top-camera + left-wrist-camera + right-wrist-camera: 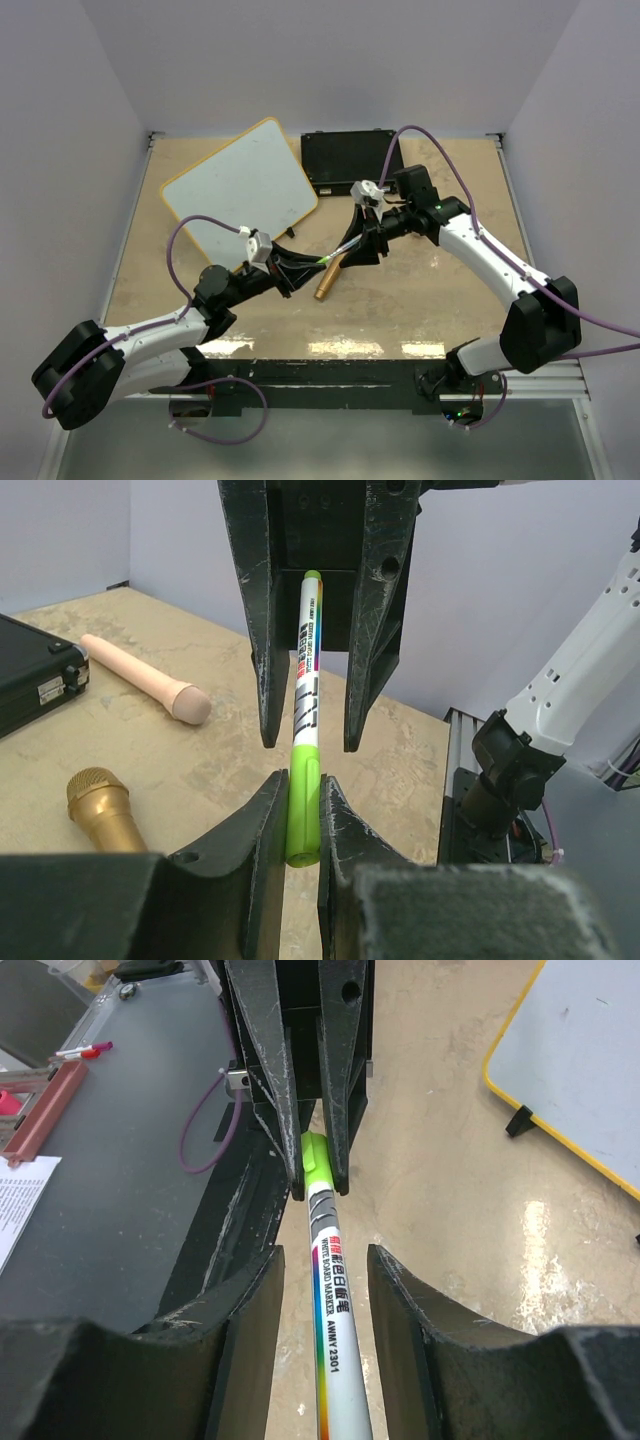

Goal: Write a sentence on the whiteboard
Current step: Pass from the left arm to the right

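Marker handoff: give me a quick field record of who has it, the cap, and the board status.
marker: spans both grippers, cap on
left gripper: shut on green cap
right gripper: open, jaws straddling the barrel, gaps on both sides
whiteboard: flat on the table, no writing visible

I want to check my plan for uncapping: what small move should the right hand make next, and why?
Probably close the right hand fully on the marker barrel. The left hand clamps the green cap, but gaps show on both sides of the barrel between the right fingers, so pulling now would likely slip.
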### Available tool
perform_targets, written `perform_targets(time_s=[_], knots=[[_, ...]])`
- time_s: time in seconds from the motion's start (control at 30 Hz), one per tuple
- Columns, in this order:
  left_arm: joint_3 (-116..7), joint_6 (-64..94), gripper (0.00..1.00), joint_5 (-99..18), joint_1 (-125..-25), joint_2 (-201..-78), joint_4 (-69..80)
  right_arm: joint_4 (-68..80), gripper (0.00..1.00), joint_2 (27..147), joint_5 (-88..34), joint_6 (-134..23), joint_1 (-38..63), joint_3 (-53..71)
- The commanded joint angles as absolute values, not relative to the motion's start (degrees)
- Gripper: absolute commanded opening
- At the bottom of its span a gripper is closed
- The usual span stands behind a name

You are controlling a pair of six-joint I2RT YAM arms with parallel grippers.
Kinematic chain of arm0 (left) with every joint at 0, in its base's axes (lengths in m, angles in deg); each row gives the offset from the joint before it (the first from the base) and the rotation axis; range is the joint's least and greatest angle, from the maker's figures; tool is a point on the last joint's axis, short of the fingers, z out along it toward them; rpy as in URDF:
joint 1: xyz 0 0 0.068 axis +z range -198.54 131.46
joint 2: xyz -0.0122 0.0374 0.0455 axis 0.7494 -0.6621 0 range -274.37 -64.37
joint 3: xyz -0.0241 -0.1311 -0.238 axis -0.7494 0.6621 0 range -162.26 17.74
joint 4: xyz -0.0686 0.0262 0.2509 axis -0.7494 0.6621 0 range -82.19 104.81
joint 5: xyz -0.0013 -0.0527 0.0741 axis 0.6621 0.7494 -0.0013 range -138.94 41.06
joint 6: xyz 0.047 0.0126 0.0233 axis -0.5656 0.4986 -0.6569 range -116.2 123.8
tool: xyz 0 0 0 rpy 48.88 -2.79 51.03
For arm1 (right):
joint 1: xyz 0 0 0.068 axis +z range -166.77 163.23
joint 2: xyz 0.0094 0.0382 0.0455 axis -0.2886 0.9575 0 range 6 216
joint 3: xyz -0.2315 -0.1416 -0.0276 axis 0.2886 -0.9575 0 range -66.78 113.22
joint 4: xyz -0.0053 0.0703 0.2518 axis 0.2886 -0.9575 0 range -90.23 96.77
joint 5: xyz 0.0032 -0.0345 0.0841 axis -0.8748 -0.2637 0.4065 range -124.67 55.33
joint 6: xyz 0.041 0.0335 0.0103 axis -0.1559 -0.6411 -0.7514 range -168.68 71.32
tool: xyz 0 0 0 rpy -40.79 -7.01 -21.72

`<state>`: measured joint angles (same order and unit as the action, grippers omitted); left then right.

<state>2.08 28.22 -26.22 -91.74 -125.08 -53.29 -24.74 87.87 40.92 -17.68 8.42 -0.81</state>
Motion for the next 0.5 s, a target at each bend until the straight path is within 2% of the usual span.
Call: perform_targets(time_s=[0.0, 0.47], knots=[[-0.28, 26.21, 0.00, -25.03, -92.04, -124.58, -55.03, -26.10, 0.44, 86.68, 42.49, -16.43, 8.80, 2.03], [-1.15, 25.42, 0.00, -24.24, -91.95, -125.19, -53.18, -26.46, 0.41, 86.95, 42.67, -16.16, 8.80, 2.12]])
